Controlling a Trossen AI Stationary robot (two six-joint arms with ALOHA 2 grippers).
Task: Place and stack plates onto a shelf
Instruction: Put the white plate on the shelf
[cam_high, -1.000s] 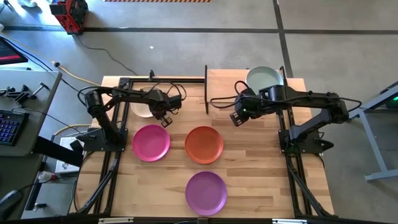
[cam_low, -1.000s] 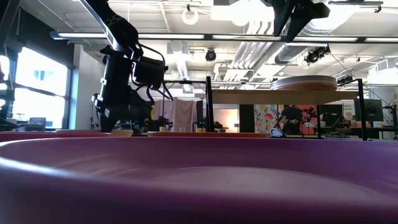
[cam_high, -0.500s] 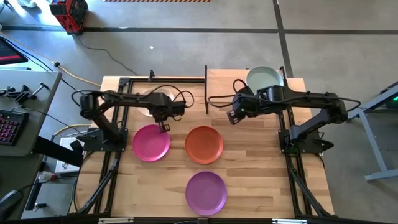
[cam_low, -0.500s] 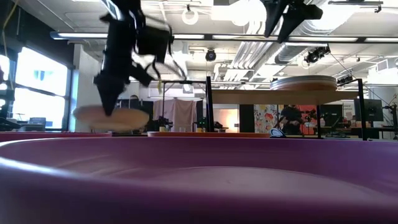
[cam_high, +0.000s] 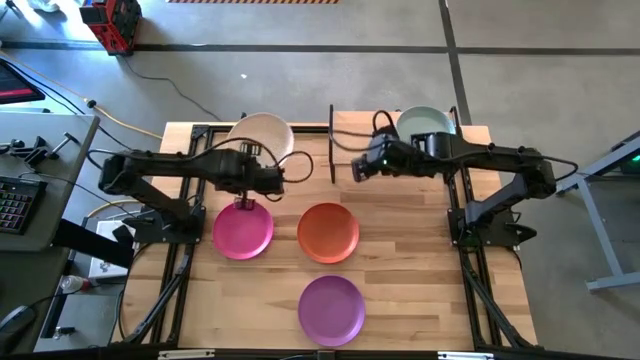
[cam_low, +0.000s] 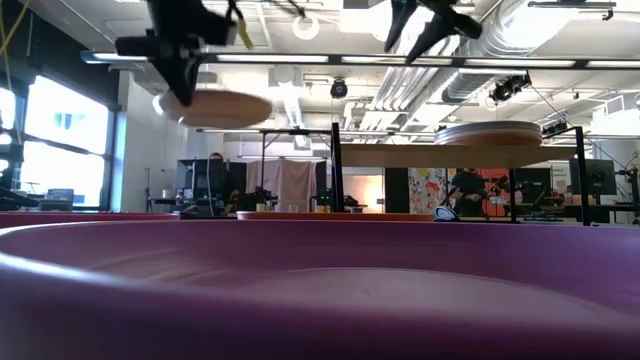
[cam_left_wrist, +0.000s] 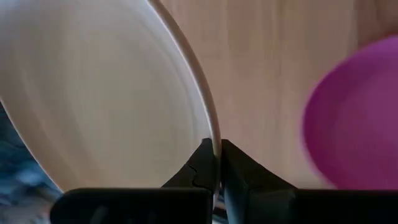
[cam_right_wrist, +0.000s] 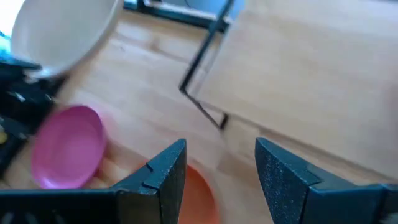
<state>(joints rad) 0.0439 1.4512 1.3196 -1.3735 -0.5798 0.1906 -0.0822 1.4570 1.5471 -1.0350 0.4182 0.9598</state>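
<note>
Gripping the cream plate (cam_high: 262, 134) by its rim, the left gripper (cam_high: 243, 203) holds it lifted above the bench (cam_high: 420, 270), in the upper left part of the high view; in the left wrist view its fingers (cam_left_wrist: 202, 168) are clenched on the plate's thin edge. In the low view that plate (cam_low: 213, 106) hangs high at the upper left, tilted slightly, well clear of the bench.

Right of it, near the top centre of the high view, the right gripper (cam_high: 358, 168) hovers over the left end of the shelf (cam_high: 362, 140), its fingers (cam_right_wrist: 163, 171) spread apart and holding nothing.

On the shelf's right end sits the pale grey-green plate (cam_high: 424, 124), partly covered by the right arm; in the low view it tops a small stack (cam_low: 488, 132) on the raised board.

Three plates lie flat on the bench: the magenta plate (cam_high: 243, 230) at centre left, the orange plate (cam_high: 328, 232) just right of it, and the purple plate (cam_high: 331, 310) below the orange one, apart from it.
</note>
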